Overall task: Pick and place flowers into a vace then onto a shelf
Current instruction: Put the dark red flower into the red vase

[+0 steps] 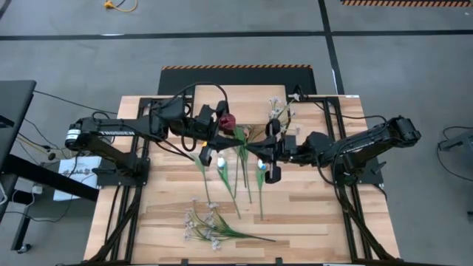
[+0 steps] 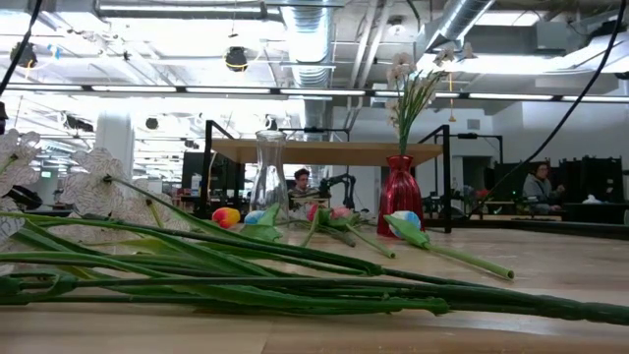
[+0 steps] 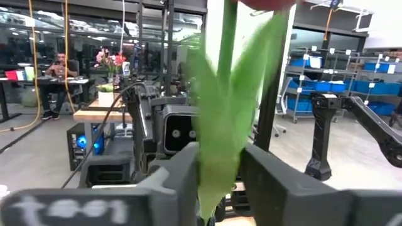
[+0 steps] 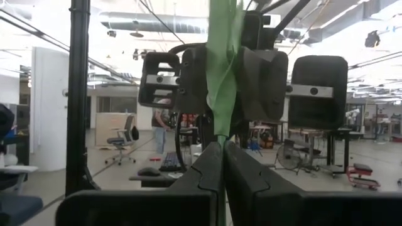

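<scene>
Clenched between the right gripper's fingers, a light, floppy green-stemmed artificial tulip also sits pinched in the left gripper; its stiff stem is likely the safest hold.

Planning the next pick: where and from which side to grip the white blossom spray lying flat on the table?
Grip the spray on its bare stem end, from straight above, fingers across it: it lies flat, blossoms crowded at the other end. Left gripper and right gripper hold a tulip stem mid-table.

Grey floor, ceiling ducts, blue bins, office chair
</scene>
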You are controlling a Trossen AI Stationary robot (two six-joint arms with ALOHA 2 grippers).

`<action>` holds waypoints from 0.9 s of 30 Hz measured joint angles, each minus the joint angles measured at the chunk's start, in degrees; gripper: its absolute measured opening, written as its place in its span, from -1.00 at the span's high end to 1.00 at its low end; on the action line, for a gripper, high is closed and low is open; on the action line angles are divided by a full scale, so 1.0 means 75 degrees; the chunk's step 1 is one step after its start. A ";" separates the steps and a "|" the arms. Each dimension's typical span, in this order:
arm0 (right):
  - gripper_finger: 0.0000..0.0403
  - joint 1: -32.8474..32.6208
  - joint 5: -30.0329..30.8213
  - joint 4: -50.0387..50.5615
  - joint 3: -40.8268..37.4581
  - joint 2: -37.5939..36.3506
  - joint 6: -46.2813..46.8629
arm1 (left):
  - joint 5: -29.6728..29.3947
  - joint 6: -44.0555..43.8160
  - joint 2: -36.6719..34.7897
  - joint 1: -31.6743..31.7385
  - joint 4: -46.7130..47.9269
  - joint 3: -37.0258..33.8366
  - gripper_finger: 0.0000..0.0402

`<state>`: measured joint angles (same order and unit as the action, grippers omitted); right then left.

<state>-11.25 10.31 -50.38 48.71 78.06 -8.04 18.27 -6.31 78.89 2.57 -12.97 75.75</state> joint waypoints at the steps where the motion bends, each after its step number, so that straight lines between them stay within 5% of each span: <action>1: 0.96 0.0000 -0.0004 0.0031 0.0000 0.0000 0.0009 | 0.0050 -0.0003 0.0000 0.0000 0.0008 0.0000 0.64; 8: 0.81 0.0000 -0.0013 0.0146 0.0000 0.0000 0.0310 | 0.0109 0.0017 0.0000 0.0000 0.0050 -0.0003 0.96; 19: 0.51 0.0000 0.0014 0.0428 0.0013 0.0000 0.0687 | 0.0151 0.0003 -0.0006 0.0000 0.0593 -0.0003 0.86; 27: 0.39 0.0000 -0.0184 0.3294 0.0995 -0.0003 0.1078 | 0.0543 0.0003 -0.0006 -0.0003 0.0964 -0.0006 0.90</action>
<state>-11.25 8.93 -25.67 56.17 78.04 0.04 22.35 -6.28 78.85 2.55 -5.73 75.70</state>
